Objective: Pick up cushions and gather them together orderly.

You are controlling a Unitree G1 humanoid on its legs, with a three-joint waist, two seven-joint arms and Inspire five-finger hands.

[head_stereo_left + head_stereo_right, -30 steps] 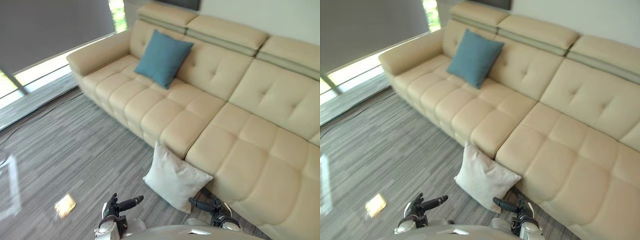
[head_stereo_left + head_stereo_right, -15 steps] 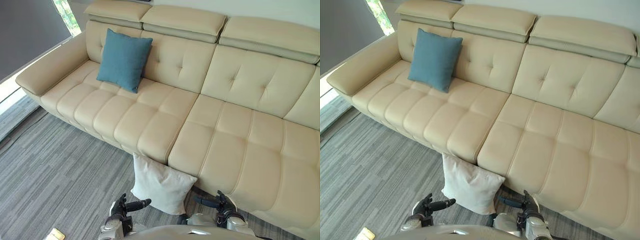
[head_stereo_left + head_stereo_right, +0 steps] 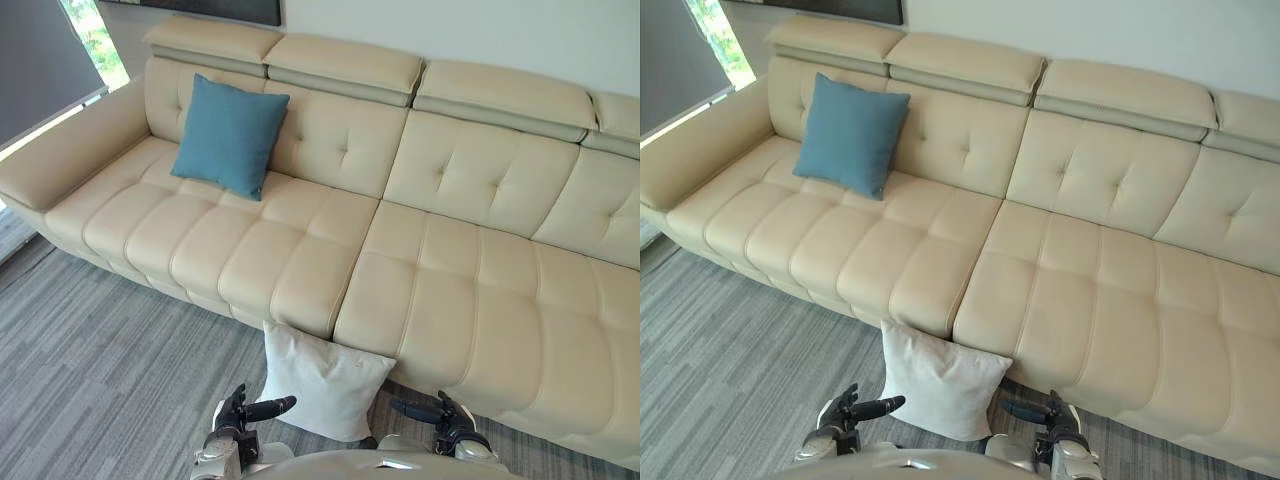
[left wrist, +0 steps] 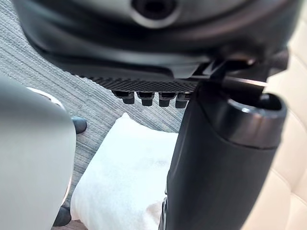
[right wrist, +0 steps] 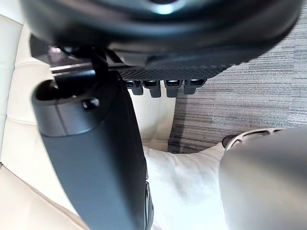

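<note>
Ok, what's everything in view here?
Cream leather sofa: one, cream, along the wall.
Square blue fabric cushion: one, blue, on the sofa's left seat, against the backrest.
Square white fabric cushion: one, white, on the floor against the sofa front.
Striped grey carpet: one, grey, before the sofa.
Grey roller blind: one, grey, far left.
Left robot hand: one, dark, open, left of the white cushion.
Right robot hand: one, dark, open, right of it.

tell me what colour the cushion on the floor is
White cushion, plain, seen best in the left eye view.

The sofa (image 3: pixel 440 270) looks smooth leather; blue cushion (image 3: pixel 228 135) and white cushion (image 3: pixel 322 380), matt cloth.
</note>
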